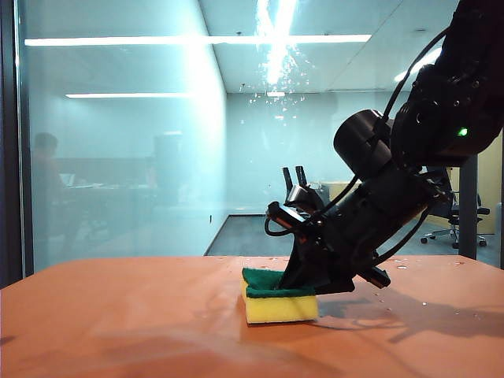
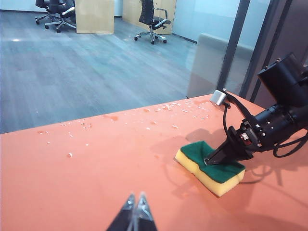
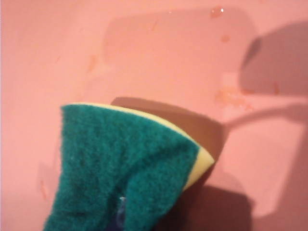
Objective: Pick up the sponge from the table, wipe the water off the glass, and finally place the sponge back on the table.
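Sponge (image 1: 279, 297) is lying green side up on the orange table (image 1: 118, 315) before the glass (image 1: 118, 142), with the right claw (image 1: 295, 282) pressing down onto its middle, closed around it. Left wrist view: the left claw (image 2: 135, 208) is hanging with tips pinched together, well apart from the sponge (image 2: 211, 166). Right wrist view: the sponge's (image 3: 120, 163) green face is filling the foreground, droplets of water (image 3: 216, 10) glinting on the table beyond.

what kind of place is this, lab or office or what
Probably an office floor with a robot test bench. Behind the glass is a carpeted room with rolling office chairs and ceiling strip lights. On the orange table, the right gripper is shut on a sponge; the left gripper is shut.
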### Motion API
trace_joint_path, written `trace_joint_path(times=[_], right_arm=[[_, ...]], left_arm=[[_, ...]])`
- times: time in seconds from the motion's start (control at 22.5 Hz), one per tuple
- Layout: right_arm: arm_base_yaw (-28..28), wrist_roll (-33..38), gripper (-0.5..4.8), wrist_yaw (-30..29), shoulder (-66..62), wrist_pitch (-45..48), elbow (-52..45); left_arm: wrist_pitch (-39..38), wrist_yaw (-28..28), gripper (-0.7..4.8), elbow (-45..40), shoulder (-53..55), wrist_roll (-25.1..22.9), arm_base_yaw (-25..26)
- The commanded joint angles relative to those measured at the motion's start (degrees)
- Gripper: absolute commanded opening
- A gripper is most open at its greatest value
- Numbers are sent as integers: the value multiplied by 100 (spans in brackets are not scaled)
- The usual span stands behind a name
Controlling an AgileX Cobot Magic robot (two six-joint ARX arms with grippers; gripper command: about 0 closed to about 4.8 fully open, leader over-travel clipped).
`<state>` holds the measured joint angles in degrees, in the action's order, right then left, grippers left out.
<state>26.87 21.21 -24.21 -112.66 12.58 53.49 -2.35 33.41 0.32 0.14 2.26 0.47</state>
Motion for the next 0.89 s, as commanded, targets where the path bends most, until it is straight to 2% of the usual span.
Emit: trace_joint_path(times=[0.04,0.22,0.53,0.71,0.89], right_arm=[[15,-22,-9,13,-4,275,-20],[13,-96,-9,173,98,570,98],[-28,-1005,-9,787,549,566,555],[-101,-1539,-8,1390,730,566,697],[-225,-2118,-8,1526,796,610,846]], left_arm=[[70,7,-5,17,0,-9,0],[72,4,-5,17,0,-9,0],[72,4,-5,17,0,-9,0],[72,4,-5,17,0,-9,0],[74,0,-5,17,0,-11,0]])
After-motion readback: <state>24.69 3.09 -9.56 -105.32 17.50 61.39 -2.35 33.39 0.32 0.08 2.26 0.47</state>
